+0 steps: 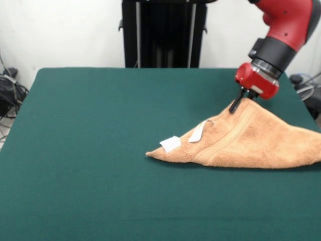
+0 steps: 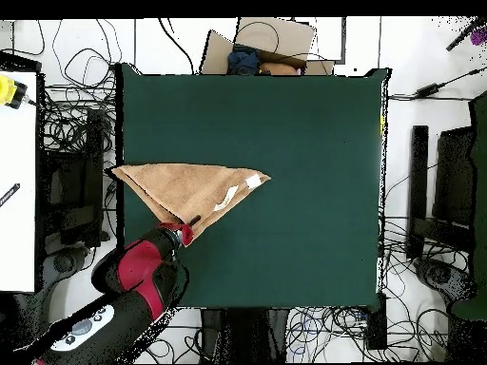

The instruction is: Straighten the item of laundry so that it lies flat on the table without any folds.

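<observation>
One towel, orange-tan terry, lies folded into a triangle on the green table. Front view: the towel sits at the picture's right side, its right part running to the picture's edge; its long edge lies along the cloth toward the camera, and its upper layer rises to a peak at the far side. A woven band runs slantwise across the upper layer. Two white tags stand out near the left-hand point, one at the tip, the other just behind it on the slanted edge.

Overhead view: the towel appears as a triangle at the table's left side, one corner reaching the left table edge, one corner pointing toward the middle with the tags beside it, and the third corner pointing toward the arm.

Gripper: dark fingers point down from the red wrist and meet the towel at its raised peak; they appear pinched together on the cloth there. Overhead, the gripper sits at the towel's near corner.
</observation>
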Robot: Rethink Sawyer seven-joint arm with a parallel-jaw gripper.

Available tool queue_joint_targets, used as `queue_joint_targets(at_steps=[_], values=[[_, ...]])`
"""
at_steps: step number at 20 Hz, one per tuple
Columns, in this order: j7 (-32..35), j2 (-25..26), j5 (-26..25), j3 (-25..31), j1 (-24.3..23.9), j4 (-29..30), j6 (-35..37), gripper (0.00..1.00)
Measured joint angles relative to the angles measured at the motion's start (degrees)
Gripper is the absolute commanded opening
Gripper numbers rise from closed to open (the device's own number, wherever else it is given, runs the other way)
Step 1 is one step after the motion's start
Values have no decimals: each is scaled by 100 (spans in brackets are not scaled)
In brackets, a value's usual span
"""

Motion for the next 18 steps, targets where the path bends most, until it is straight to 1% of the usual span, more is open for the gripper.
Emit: queue_joint_targets(at_steps=[8,12,16,17,18], values=[[0,-1,-1,1,-1,0,-349,0],[0,1,-1,-6,-12,-43,-221,0],[0,47,-15,-84,-21,-295,419,0],[0,79,-48,-137,-32,-422,712,0],[0,134,-125,-234,-61,-642,1189,0]])
